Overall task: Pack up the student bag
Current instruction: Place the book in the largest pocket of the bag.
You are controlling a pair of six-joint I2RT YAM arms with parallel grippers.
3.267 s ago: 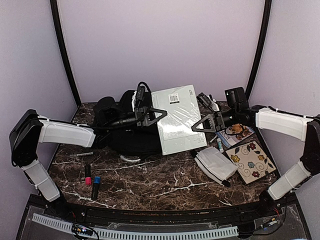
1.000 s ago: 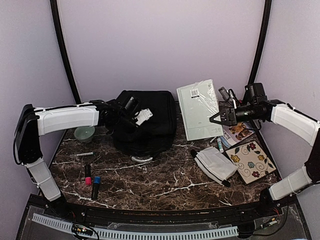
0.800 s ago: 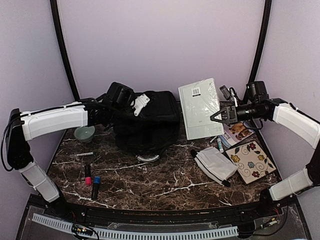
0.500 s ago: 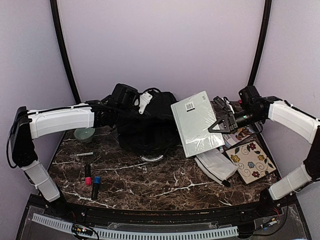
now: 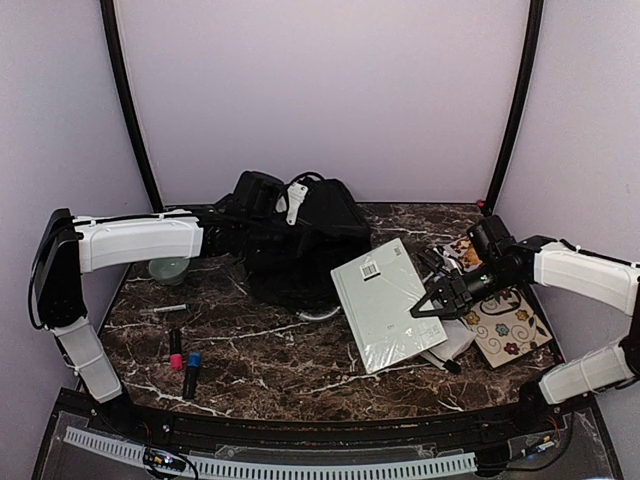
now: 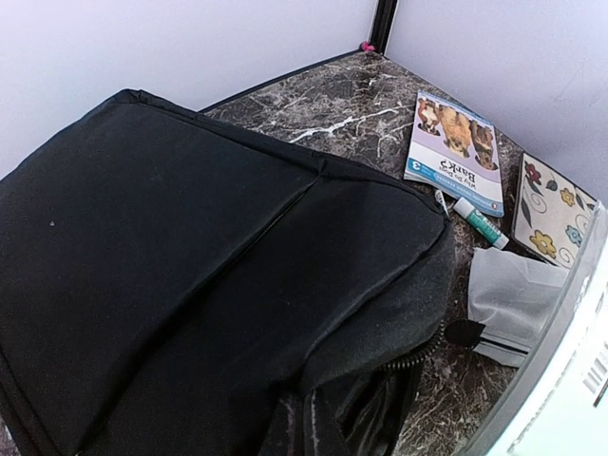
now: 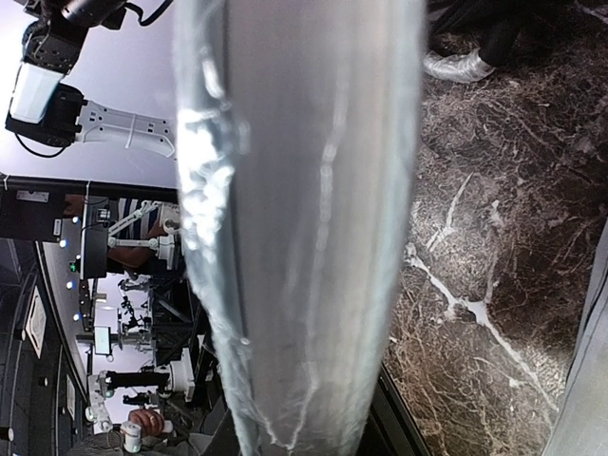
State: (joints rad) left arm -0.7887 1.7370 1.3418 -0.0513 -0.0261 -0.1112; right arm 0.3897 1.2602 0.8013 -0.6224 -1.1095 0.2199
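The student bag (image 5: 300,250) is a large black backpack standing bunched up at the back centre. It fills the left wrist view (image 6: 190,256), its zipped opening gaping at the lower edge. My left gripper (image 5: 289,206) is at the bag's top and shut on its fabric; its fingers do not stand out against the black cloth. My right gripper (image 5: 432,302) is shut on the right edge of a pale green plastic-wrapped book (image 5: 386,316). It holds the book tilted, low over the table just right of the bag. The top view shows that gripper's fingers.
A white pouch (image 5: 447,342), a floral card (image 5: 508,322) and a "Bark" booklet (image 6: 454,147) with a glue stick (image 6: 480,220) lie at the right. A teal bowl (image 5: 168,268), a pen (image 5: 162,310), and red (image 5: 176,350) and blue (image 5: 191,372) markers lie at the left.
My right gripper has brought the book down and forward from the back right to low over the table beside the bag. My left gripper has come down and shut on the bag's top.
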